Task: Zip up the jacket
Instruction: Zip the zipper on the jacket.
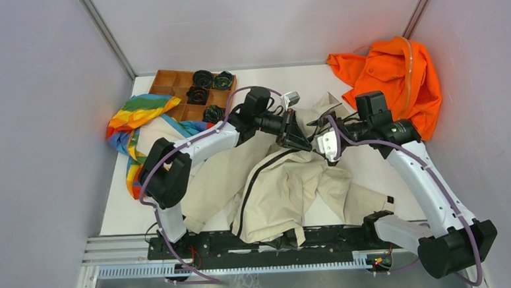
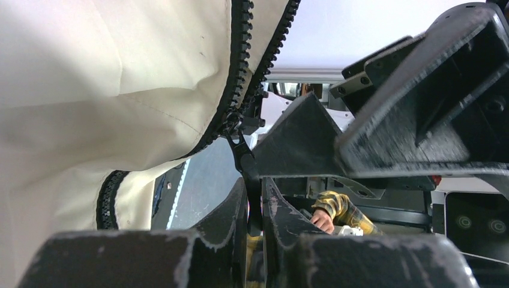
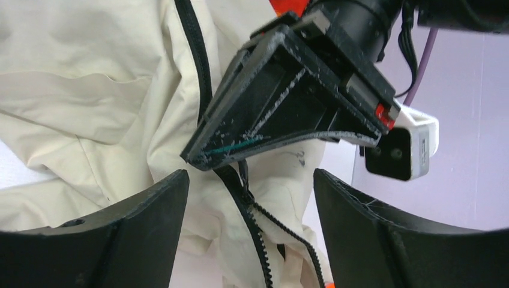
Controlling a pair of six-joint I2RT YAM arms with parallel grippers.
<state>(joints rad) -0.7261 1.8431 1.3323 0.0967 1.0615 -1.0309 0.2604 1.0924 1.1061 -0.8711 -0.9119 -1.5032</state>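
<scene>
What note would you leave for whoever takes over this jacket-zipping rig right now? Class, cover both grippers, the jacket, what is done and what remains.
Left gripper: shut on the zipper pull, which hangs from the slider.
Right gripper: open, holding nothing, hovering over the fabric close to the left gripper.
Jacket: crumpled on the table, zipper side up.
Done: the zipper is joined along its near stretch, up to the slider.
Left: the teeth past the slider are apart. Probably steady the fabric with the right gripper, then draw the pull along to the end of the track.
</scene>
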